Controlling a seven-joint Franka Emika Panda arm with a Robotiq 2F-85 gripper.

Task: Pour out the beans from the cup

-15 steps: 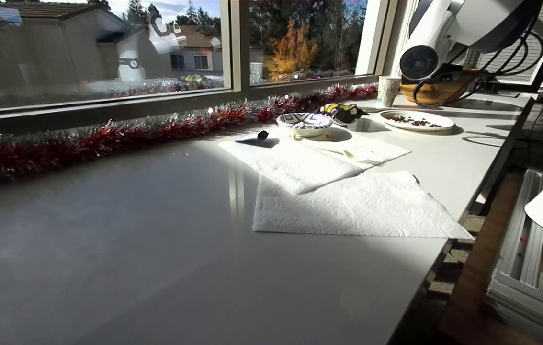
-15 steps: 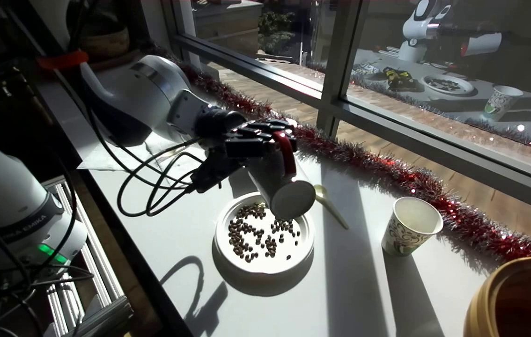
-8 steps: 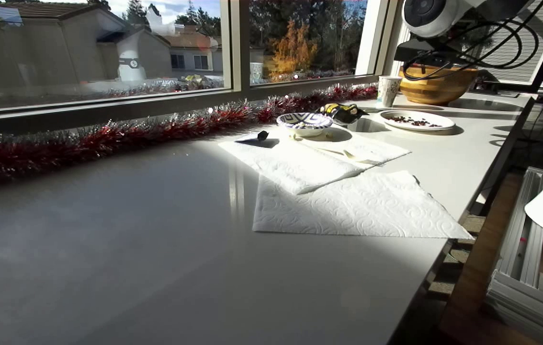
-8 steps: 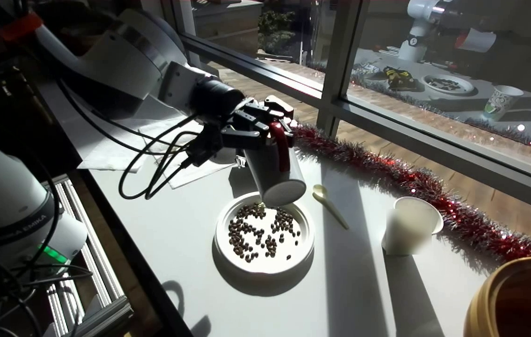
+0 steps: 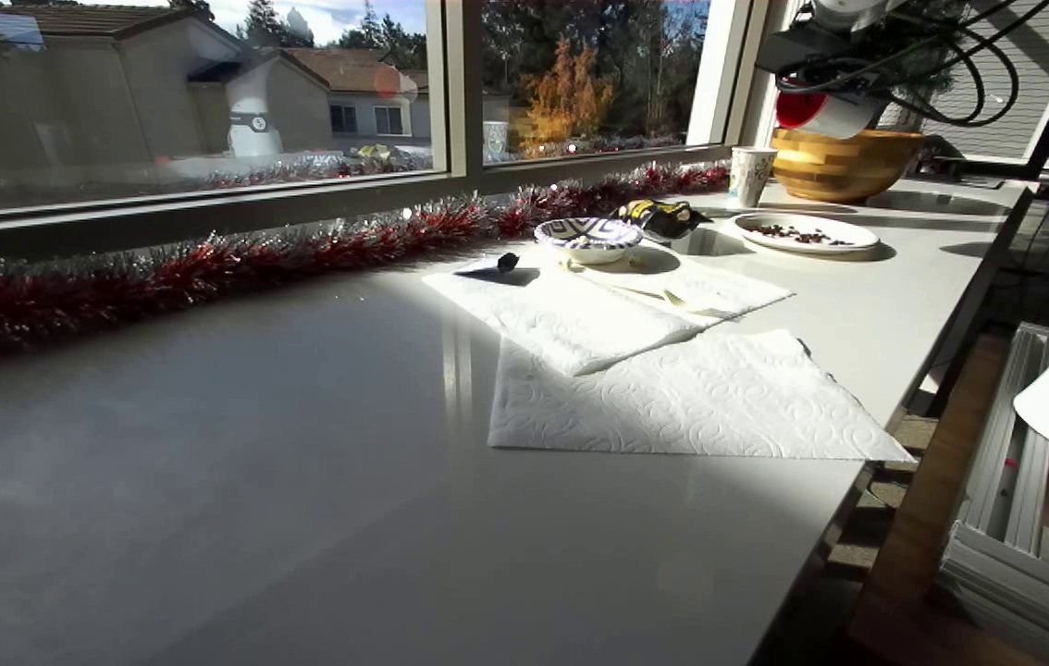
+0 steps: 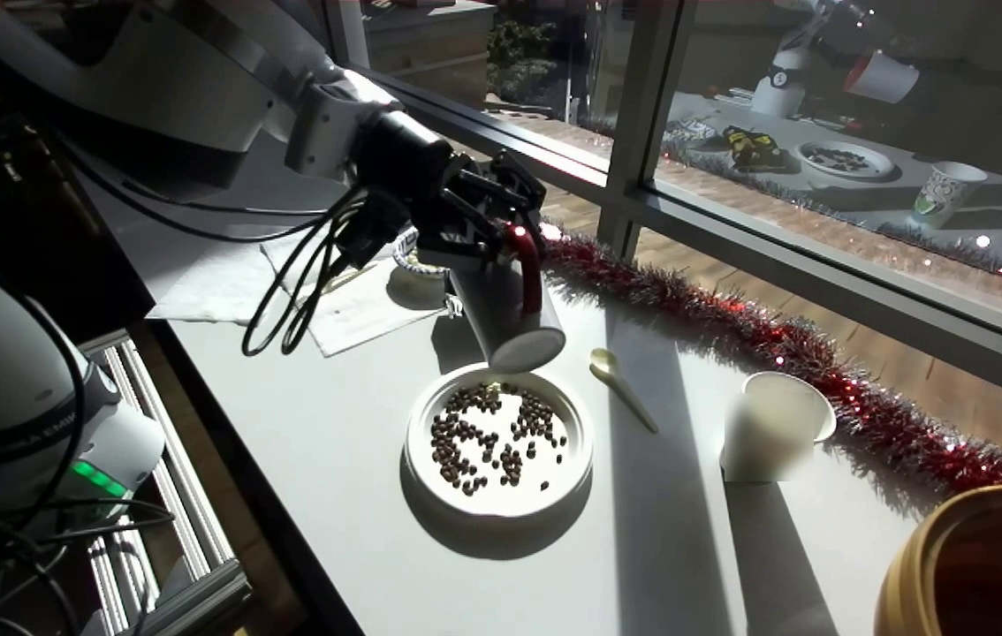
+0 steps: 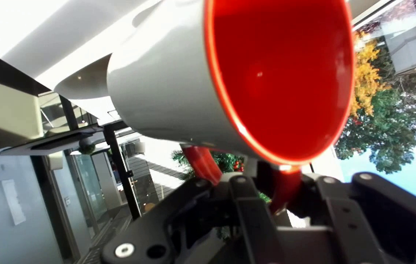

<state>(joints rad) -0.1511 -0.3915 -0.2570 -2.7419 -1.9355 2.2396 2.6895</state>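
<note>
Okay, gripper [image 7: 286,184] clamped on the handle [image 6: 531,278]; mug [image 6: 494,311] hangs below it, long axis tilted, mouth probably just above base. I'd right it before set-down.

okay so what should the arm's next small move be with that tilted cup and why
Probably turn the cup further upright, with the gripper shut on its red handle: the cup is tilted, beans already lie on the plate, and the visible part of its red inside shows none.
</note>
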